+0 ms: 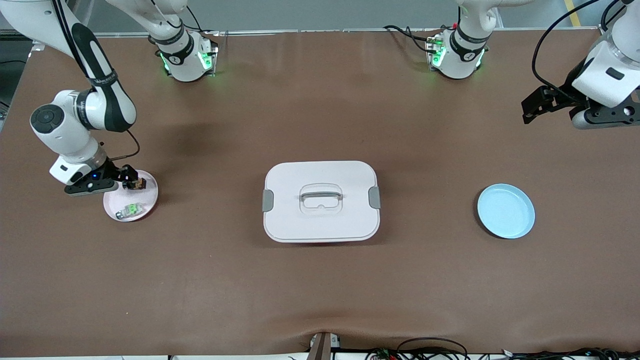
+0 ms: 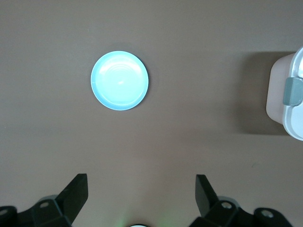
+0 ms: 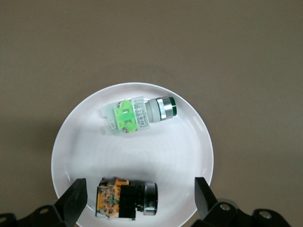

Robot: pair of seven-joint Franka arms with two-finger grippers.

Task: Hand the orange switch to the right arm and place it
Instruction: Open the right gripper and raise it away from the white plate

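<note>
Two switches lie on a pink plate (image 1: 148, 199) at the right arm's end of the worktop: the orange switch (image 3: 124, 197) between the open right claw's (image 3: 138, 196) fingers, untouched. Open left claw (image 2: 142, 194) waits above bare worktop near the blue plate (image 1: 506, 211).

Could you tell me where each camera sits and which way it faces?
Front view: high across the table, facing both arms' bases; left tool open over bare table, right tool open over the pale pink plate.
Left wrist view: looks down on the light blue plate; own fingers show.
Right wrist view: looks down on the orange switch.
Front and left wrist views share the white lidded box.
</note>
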